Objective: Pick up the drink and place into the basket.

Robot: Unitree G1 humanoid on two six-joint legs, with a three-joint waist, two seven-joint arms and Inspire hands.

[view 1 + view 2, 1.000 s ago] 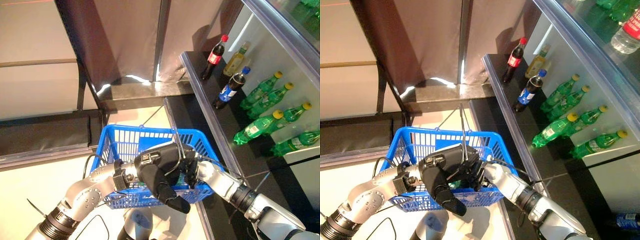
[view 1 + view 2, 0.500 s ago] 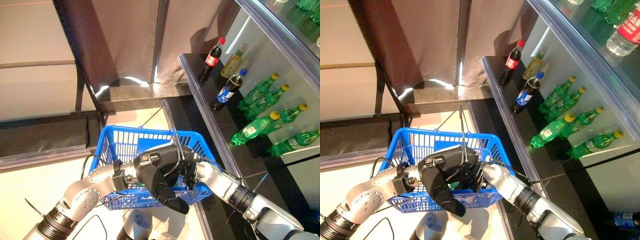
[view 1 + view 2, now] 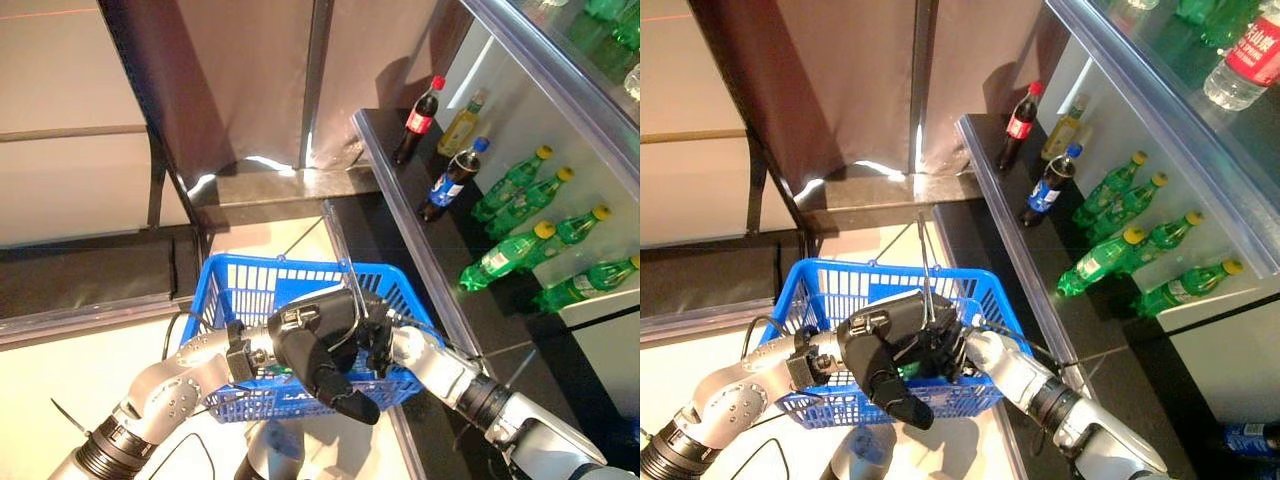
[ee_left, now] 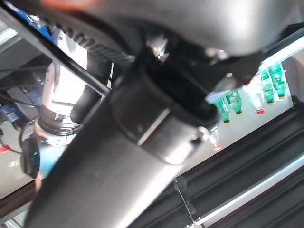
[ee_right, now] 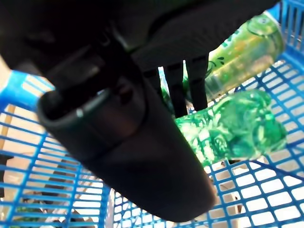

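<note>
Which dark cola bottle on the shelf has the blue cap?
The dark bottle with the blue cap, nearer the robot, beside the green bottles. The other dark bottle, farther back, has a red cap.

Silver-grey arms, dark robot hand

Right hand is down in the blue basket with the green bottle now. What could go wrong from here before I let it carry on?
1. The green bottle lies beside the right hand, not clearly released. Withdrawing now may drag it back out.
2. The basket hangs from its wire handles, held in the left hand. The right hand is close by and might snag them.
3. A second bottle already lies inside; the green bottle could roll against it.
</note>
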